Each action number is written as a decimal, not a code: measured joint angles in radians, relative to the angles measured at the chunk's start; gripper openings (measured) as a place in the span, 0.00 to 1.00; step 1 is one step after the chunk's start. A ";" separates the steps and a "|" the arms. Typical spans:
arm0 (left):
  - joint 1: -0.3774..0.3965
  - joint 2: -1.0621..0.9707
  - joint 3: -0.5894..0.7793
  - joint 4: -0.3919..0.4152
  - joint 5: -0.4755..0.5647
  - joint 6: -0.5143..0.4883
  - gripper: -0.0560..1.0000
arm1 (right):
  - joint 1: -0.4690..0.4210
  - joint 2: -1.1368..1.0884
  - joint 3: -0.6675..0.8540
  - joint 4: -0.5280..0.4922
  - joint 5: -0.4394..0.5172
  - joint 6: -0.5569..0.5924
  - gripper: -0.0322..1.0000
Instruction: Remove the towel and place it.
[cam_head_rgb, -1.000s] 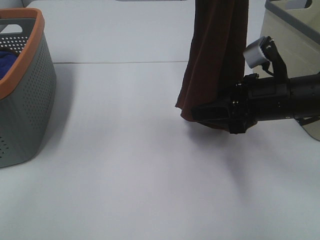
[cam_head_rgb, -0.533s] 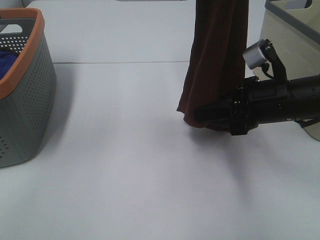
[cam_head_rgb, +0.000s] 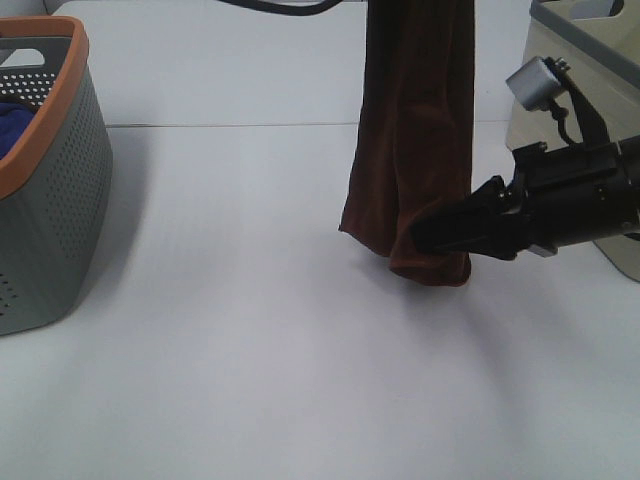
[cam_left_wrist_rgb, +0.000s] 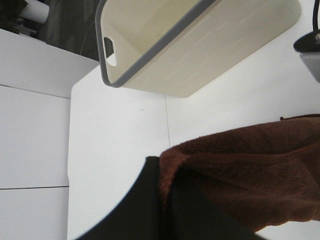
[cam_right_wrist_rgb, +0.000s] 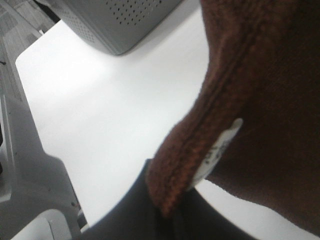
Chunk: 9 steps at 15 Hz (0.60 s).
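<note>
A dark reddish-brown terry towel (cam_head_rgb: 415, 150) hangs in long vertical folds over the white table (cam_head_rgb: 230, 350), right of the middle, and its upper part runs out of the top of the exterior high view. Whether its lowest fold touches the table cannot be told. The right arm's black fingers (cam_head_rgb: 460, 228) reach in from the side and are closed on the towel's lower hem, close to a small white label (cam_right_wrist_rgb: 217, 150). The left arm's black fingers (cam_left_wrist_rgb: 130, 215) pinch a bunched fold of the same towel between them.

At the left edge of the table stands a grey perforated plastic basket with an orange rim (cam_head_rgb: 50, 200), with a blue cloth (cam_head_rgb: 12, 118) inside it. At the right edge stands a cream plastic bin with a grey rim (cam_left_wrist_rgb: 220, 45). What shows of its inside is plain cream wall.
</note>
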 joint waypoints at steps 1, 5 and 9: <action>0.012 0.000 0.000 0.004 0.025 -0.028 0.06 | 0.000 -0.037 0.000 -0.078 0.002 0.094 0.03; 0.061 0.000 0.000 0.038 0.134 -0.196 0.06 | 0.000 -0.210 -0.008 -0.372 0.005 0.405 0.03; 0.083 0.009 0.000 0.063 0.270 -0.324 0.06 | 0.000 -0.375 -0.171 -0.791 0.035 0.628 0.03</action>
